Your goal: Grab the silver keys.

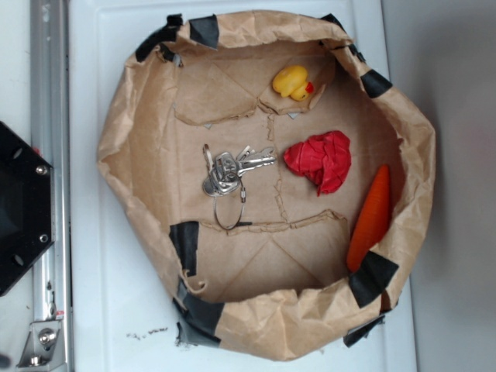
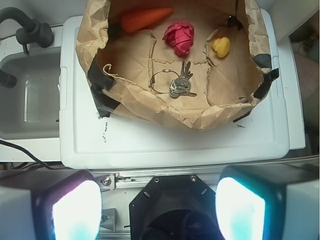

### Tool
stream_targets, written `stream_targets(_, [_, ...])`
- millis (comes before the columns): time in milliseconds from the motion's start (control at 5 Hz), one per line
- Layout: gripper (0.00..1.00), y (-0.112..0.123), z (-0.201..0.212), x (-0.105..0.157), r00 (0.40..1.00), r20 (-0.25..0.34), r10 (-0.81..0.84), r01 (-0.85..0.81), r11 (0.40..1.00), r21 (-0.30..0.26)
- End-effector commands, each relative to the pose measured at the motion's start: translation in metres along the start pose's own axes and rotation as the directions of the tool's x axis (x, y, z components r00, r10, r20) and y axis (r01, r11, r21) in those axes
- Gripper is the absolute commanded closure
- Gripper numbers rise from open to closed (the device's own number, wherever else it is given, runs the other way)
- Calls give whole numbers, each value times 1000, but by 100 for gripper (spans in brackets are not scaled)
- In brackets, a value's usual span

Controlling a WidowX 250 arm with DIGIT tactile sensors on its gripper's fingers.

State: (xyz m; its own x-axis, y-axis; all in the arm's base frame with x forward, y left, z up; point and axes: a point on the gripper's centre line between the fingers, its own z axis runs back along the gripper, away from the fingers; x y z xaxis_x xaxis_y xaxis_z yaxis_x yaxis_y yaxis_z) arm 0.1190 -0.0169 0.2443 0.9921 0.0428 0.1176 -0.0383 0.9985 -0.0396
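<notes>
The silver keys (image 1: 229, 172) lie on the floor of a brown paper bin (image 1: 139, 116), left of centre, with one large wire loop below them. In the wrist view the silver keys (image 2: 180, 84) lie near the bin's near wall. My gripper (image 2: 159, 207) is open and empty, its two pale fingertips (image 2: 76, 210) wide apart at the bottom of the wrist view, high above the robot base and well back from the bin. The gripper does not show in the exterior view.
In the bin lie a yellow rubber duck (image 1: 293, 82), a crumpled red cloth (image 1: 321, 160) and an orange carrot (image 1: 371, 217). The bin sits on a white platform (image 1: 101, 310). The black robot base (image 1: 19, 209) stands at the left. A grey sink (image 2: 25, 95) lies beside the platform.
</notes>
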Motion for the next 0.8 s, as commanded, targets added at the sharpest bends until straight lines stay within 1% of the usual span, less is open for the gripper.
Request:
stream_targets(0, [0, 0, 0, 0, 1000, 0, 0, 0, 1000, 0])
stream_targets(200, [0, -9, -15, 43, 991, 9, 131, -131, 990, 50])
stream_targets(400, [0, -15, -25, 83, 972, 20, 235, -235, 968, 85])
stream_targets(600, [0, -11, -37, 101, 915, 55, 400, -403, 912, 77])
